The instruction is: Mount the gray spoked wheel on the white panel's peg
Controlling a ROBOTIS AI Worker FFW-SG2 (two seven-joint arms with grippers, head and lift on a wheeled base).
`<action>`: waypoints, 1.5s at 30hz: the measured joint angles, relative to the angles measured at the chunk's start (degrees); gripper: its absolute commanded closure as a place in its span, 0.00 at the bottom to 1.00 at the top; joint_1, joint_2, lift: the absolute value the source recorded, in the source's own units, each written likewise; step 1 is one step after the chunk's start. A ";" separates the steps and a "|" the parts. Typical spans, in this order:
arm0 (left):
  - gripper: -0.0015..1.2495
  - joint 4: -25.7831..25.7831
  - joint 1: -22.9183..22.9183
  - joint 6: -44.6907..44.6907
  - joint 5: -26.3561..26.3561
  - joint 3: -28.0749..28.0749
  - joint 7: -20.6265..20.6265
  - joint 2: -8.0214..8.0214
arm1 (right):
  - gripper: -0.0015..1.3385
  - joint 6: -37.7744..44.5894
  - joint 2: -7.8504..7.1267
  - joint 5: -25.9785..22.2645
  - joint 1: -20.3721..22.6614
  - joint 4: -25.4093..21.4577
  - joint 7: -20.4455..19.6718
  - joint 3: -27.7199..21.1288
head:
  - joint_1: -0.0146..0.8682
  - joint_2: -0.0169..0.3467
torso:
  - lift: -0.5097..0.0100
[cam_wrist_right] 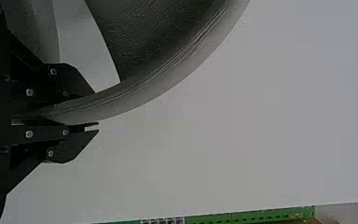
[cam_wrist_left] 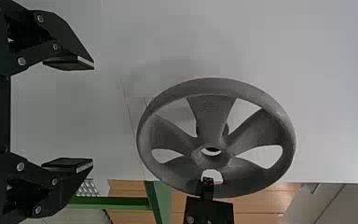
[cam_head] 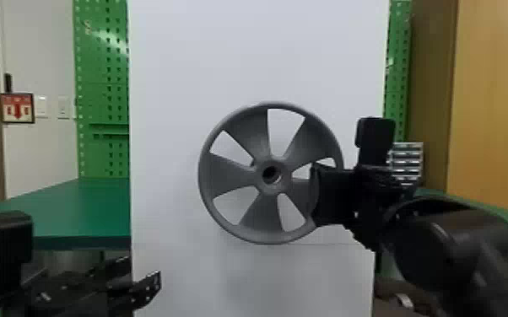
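Observation:
In the head view, my right gripper (cam_head: 317, 194) is shut on the right side of the gray spoked wheel (cam_head: 254, 223), whose open face stands before the white panel (cam_head: 173, 84). In the right wrist view, the wheel's rim (cam_wrist_right: 154, 91) passes between the fingers of my right gripper (cam_wrist_right: 96, 109). My left gripper (cam_head: 137, 276) is low at the left, apart from the wheel. Its fingers stand wide open in the left wrist view, where the left gripper (cam_wrist_left: 93, 114) faces the panel and the wheel (cam_wrist_left: 212, 86) is farther off. The panel's peg cannot be made out behind the hub.
Behind the panel are a green table (cam_head: 76, 206) and a green pegboard (cam_head: 101, 84). A wooden cabinet (cam_head: 489, 84) stands at the right. The right arm (cam_head: 447, 240) reaches across the panel's right edge.

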 measured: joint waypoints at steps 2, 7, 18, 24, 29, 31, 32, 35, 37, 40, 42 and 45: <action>0.41 0.00 0.00 0.00 0.00 0.00 0.00 0.00 | 0.88 -0.19 0.01 0.12 -0.07 0.31 0.15 -0.06 | 0.12 0.03 | 0.05; 0.41 0.00 -0.08 0.00 0.00 -0.06 0.00 0.00 | 0.88 -0.62 0.05 0.35 -0.29 0.84 0.29 -0.13 | 0.12 0.03 | 0.05; 0.41 0.03 -0.18 0.00 -0.08 -0.23 0.00 0.05 | 0.88 -2.05 0.59 1.00 -0.93 1.81 0.61 0.72 | 0.12 0.03 | 0.05; 0.41 0.08 -0.26 0.00 -0.09 -0.30 0.00 0.09 | 0.88 -2.18 0.75 1.20 -1.44 2.22 0.60 1.11 | 0.12 0.03 | 0.05; 0.41 0.09 -0.23 0.00 -0.09 -0.31 0.00 0.16 | 0.88 -2.23 0.75 1.10 -1.71 2.89 0.60 1.00 | 0.12 0.02 | 0.05; 0.41 0.09 -0.22 0.00 -0.09 -0.34 0.00 0.17 | 0.88 -2.24 0.73 1.03 -1.81 3.14 0.60 0.88 | 0.12 0.03 | 0.05; 0.41 0.09 -0.22 0.00 -0.10 -0.38 0.00 0.18 | 0.88 -2.26 0.71 1.00 -1.89 3.28 0.61 0.81 | 0.12 0.03 | 0.05; 0.41 0.09 -0.25 0.00 -0.14 -0.46 0.00 0.18 | 0.88 -2.36 0.69 0.97 -2.07 3.62 0.62 0.66 | 0.12 0.03 | 0.05; 0.41 0.09 -0.32 0.00 -0.15 -0.51 0.00 0.19 | 0.88 -2.49 0.70 0.96 -2.20 3.91 0.62 0.56 | 0.12 0.03 | 0.05; 0.41 0.13 -0.42 0.00 -0.16 -0.62 0.00 0.24 | 0.88 -2.75 0.77 0.84 -2.43 4.44 0.60 0.39 | 0.12 0.03 | 0.05; 0.41 0.18 -0.48 0.00 -0.15 -0.70 0.00 0.31 | 0.88 -2.95 0.84 0.67 -2.56 4.83 0.60 0.28 | 0.12 0.03 | 0.05; 0.41 0.24 -0.57 0.00 -0.11 -0.83 0.00 0.39 | 0.88 -3.27 0.94 0.44 -2.80 5.55 0.57 0.11 | 0.12 0.03 | 0.05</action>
